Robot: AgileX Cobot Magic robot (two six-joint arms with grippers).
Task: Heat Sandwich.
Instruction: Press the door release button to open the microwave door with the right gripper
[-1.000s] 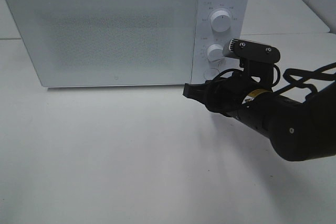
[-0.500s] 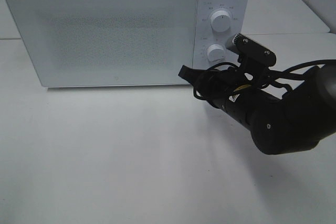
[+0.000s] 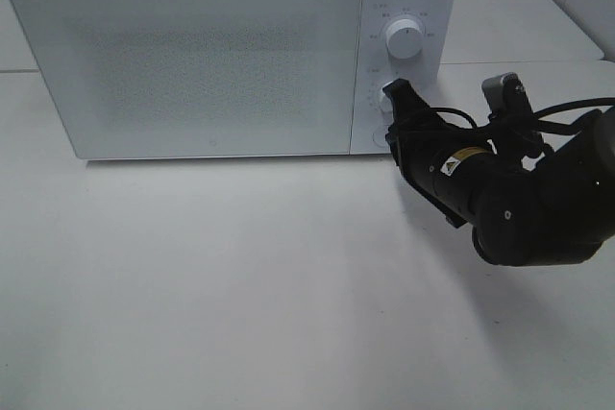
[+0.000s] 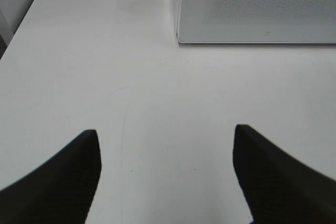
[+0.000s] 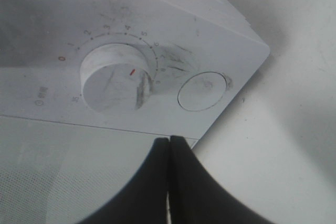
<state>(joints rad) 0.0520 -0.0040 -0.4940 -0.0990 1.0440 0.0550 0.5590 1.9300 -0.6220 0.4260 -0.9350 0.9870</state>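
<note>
- Standing on the white table (image 3: 240,285), the microwave (image 3: 202,55) fills the far half of the high view, its door shut and its speckled window showing nothing inside.
- The sandwich appears in none of the 3 views, so I cannot tell where it is.
- In the same view the black right arm (image 3: 519,208) lies along the table at the microwave's right front corner. The right gripper (image 3: 396,90) points up at the control panel, over the lower of the 2 dials and below the upper dial (image 3: 404,38).
- The left gripper is out of that view.
- In the left wrist view the left gripper (image 4: 165,129) hangs over bare table (image 4: 105,51), well in front of the microwave (image 4: 257,6). Its 2 dark fingers (image 4: 63,177) stand wide apart with nothing between them.
- A faint thin scratch (image 4: 123,119) runs across the table between the fingers and the microwave.
- In the right wrist view the right gripper (image 5: 169,142) has its 2 fingers pressed together, tips meeting in a single seam and holding nothing.
- Those tips sit close before the microwave's front, at the seam between door (image 5: 52,171) and control panel.
- Just past them are the lower dial (image 5: 115,82), scuffed grey and bearing a small red mark (image 5: 133,70), and the round button (image 5: 202,91) beside it.
- Whether the tips touch the panel I cannot tell.
</note>
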